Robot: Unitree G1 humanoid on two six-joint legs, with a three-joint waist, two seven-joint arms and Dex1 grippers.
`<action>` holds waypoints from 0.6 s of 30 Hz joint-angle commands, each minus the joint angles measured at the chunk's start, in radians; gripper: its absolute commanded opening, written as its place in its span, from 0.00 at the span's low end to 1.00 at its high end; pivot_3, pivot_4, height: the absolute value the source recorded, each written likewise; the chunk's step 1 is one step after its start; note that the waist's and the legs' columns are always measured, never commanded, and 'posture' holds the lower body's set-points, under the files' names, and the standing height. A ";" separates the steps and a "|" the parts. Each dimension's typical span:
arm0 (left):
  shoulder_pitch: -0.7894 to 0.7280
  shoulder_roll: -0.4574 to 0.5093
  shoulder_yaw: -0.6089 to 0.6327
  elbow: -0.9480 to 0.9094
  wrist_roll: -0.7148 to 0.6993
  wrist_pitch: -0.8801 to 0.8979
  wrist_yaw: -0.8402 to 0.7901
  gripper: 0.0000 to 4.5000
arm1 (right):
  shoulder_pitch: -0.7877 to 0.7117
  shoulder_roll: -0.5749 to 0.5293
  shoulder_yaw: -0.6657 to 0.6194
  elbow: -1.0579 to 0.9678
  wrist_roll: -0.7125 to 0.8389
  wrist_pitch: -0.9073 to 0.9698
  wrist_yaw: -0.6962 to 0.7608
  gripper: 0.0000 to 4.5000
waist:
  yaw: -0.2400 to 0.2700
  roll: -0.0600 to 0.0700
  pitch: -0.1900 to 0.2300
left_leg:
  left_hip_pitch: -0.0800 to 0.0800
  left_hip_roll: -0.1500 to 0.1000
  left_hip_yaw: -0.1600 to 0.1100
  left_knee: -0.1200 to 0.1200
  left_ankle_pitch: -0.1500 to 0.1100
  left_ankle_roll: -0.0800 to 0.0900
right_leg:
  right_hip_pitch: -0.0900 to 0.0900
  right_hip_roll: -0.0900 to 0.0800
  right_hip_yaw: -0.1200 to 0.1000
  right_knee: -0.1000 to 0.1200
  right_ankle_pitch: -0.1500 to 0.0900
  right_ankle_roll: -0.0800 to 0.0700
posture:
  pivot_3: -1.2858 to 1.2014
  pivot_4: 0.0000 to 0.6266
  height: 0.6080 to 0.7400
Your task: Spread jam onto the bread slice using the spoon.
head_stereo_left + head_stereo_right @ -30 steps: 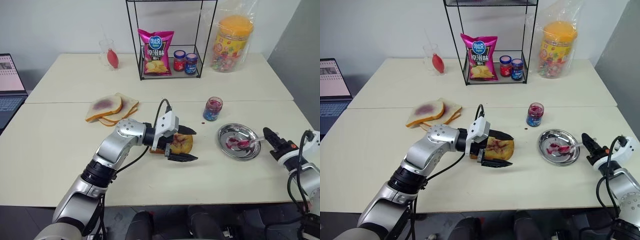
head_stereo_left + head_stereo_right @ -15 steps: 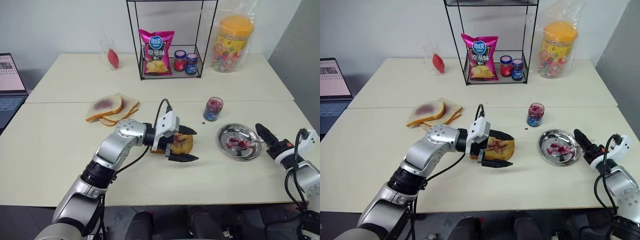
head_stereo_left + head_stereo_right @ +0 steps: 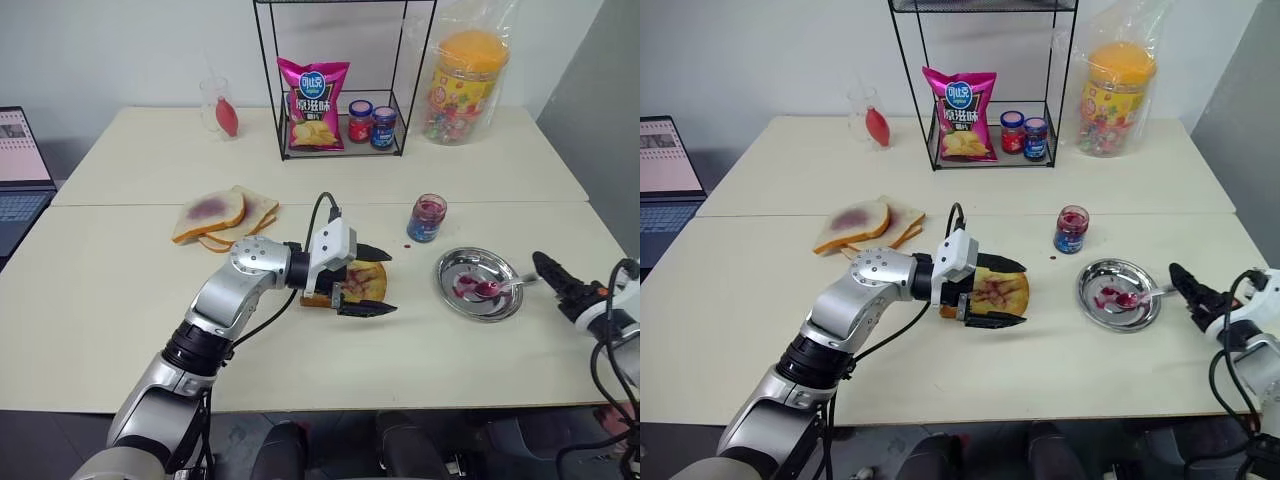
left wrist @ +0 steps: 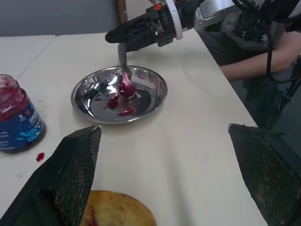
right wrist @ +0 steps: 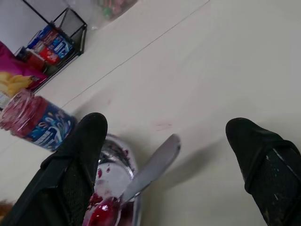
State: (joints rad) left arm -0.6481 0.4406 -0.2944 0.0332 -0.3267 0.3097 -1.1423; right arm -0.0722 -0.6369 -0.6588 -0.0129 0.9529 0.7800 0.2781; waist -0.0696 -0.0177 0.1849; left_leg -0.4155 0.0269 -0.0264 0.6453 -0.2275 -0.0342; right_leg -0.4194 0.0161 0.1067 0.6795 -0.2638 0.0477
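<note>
Now spoon (image 3: pixel 496 288) bowl-down in the dish (image 3: pixel 478 283), handle toward the right gripper (image 3: pixel 548 270), jaws wide, empty.

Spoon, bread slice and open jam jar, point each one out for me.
spoon (image 3: pixel 489 289), left eye view, on its red-smeared bowl.
bread slice (image 3: pixel 1002 290), right eye view, on its jam-streaked top.
jam jar (image 3: pixel 426 219), left eye view, on its side.

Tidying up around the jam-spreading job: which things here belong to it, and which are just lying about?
Belong: bread slice, jam, spoon, steel dish, open jam jar.
Lying about: pale slices, chip bag, candy tub, laptop.
</note>
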 commanded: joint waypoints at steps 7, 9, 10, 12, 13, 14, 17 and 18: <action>-0.053 0.190 0.242 0.126 -0.013 0.041 0.034 1.00 | 0.038 -0.359 0.149 -0.288 -0.127 -0.019 0.344 0.98 | -0.013 0.000 0.000 | 0.001 0.002 -0.002 0.000 0.000 0.000 | 0.001 0.001 -0.002 0.000 0.000 0.000 | 0.52 0.24 1.00; -0.023 0.254 0.278 0.106 -0.024 0.083 0.020 1.00 | 0.039 -0.414 0.214 -0.343 -0.129 -0.017 0.438 0.98 | -0.016 -0.001 0.001 | 0.000 0.001 0.000 -0.001 0.000 0.000 | -0.001 0.001 0.000 0.000 0.000 0.000 | 0.52 0.24 1.00; -0.012 0.275 0.287 0.098 -0.026 0.097 0.016 1.00 | 0.036 -0.430 0.233 -0.358 -0.130 -0.016 0.466 0.98 | -0.017 -0.001 0.001 | 0.000 0.002 -0.001 -0.001 0.000 0.000 | 0.000 0.001 -0.001 0.000 0.000 0.000 | 0.52 0.24 1.00; 0.075 0.371 0.339 0.037 -0.055 0.159 -0.018 1.00 | 0.024 -0.467 0.296 -0.408 -0.117 -0.007 0.548 0.98 | -0.015 -0.002 0.001 | 0.000 0.002 -0.001 -0.001 0.000 0.000 | 0.000 0.001 -0.002 0.000 0.000 0.000 | 0.52 0.24 1.00; 0.134 0.422 0.371 0.002 -0.067 0.186 -0.036 1.00 | 0.017 -0.481 0.325 -0.423 -0.115 -0.004 0.582 0.98 | -0.015 -0.002 0.001 | 0.000 0.002 -0.002 -0.001 0.000 0.000 | 0.000 0.001 -0.002 -0.001 -0.001 0.000 | 0.52 0.24 1.00; 0.175 0.457 0.393 -0.025 -0.078 0.204 -0.045 1.00 | 0.012 -0.490 0.343 -0.431 -0.115 -0.003 0.606 0.98 | -0.015 -0.003 0.002 | 0.000 0.002 -0.001 -0.001 0.000 0.000 | 0.000 0.000 -0.002 -0.001 -0.001 0.000 | 0.52 0.24 1.00; 0.283 0.513 0.438 -0.096 -0.101 0.234 -0.051 1.00 | 0.000 -0.494 0.359 -0.422 -0.131 -0.008 0.639 0.98 | -0.008 -0.005 0.004 | -0.001 0.002 -0.002 -0.001 0.000 0.000 | -0.001 -0.001 -0.003 -0.001 -0.001 -0.001 | 0.52 0.24 1.00; 0.327 0.527 0.461 -0.118 -0.109 0.244 -0.050 1.00 | -0.014 -0.485 0.365 -0.404 -0.141 -0.013 0.635 0.98 | -0.001 -0.006 0.004 | -0.001 0.002 -0.002 0.000 0.000 0.000 | 0.000 -0.002 -0.004 -0.001 -0.001 -0.001 | 0.52 0.24 1.00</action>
State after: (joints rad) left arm -0.3541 0.9400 0.1087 -0.0111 -0.4011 0.5394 -1.1856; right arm -0.0615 -1.1179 -0.2839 -0.4218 0.8311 0.7797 0.8981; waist -0.0709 -0.0239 0.1889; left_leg -0.4169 0.0288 -0.0287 0.6454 -0.2276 -0.0345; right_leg -0.4198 0.0139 0.1022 0.6783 -0.2650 0.0472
